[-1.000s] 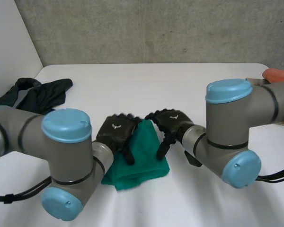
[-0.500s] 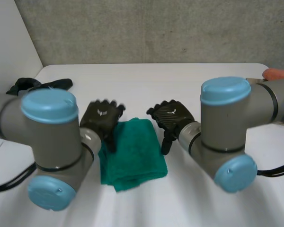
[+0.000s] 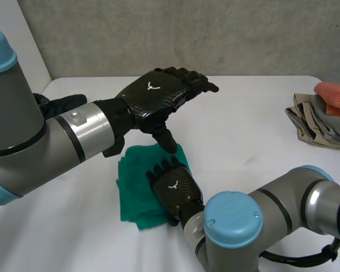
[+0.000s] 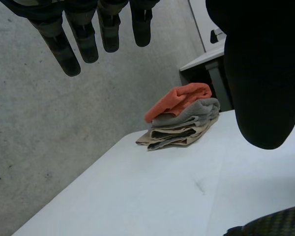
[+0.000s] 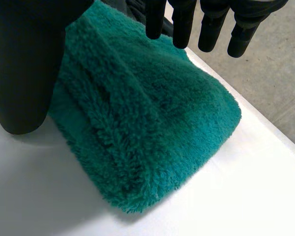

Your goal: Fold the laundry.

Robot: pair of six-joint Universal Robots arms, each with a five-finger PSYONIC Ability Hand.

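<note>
– Green towel (image 3: pixel 130 187), where is it?

– It lies folded on the white bench (image 3: pixel 243 124), at the near side, in the middle. It looks thick and fluffy.

– What is closest to it?

– The right hand (image 3: pixel 174 190). It is over the right part of the towel. Its fingers (image 5: pixel 183 24) are straight and spread apart. They hold nothing. I cannot tell if they touch the towel.

– And the left hand (image 3: pixel 156 96)?

– It is up in the air, just past the far edge of the towel. Its fingers (image 4: pixel 64 49) are straight too, close side by side, with nothing in them. The thumb sticks out on its own.

– What is farther back?

– A black cloth (image 3: pixel 65 105) lies in a heap at the far left of the bench. At the far right edge there is a pile of folded clothes (image 3: pixel 320 122), well apart from the towel. An orange cloth (image 3: pixel 334 93) is on top of the pile.
</note>
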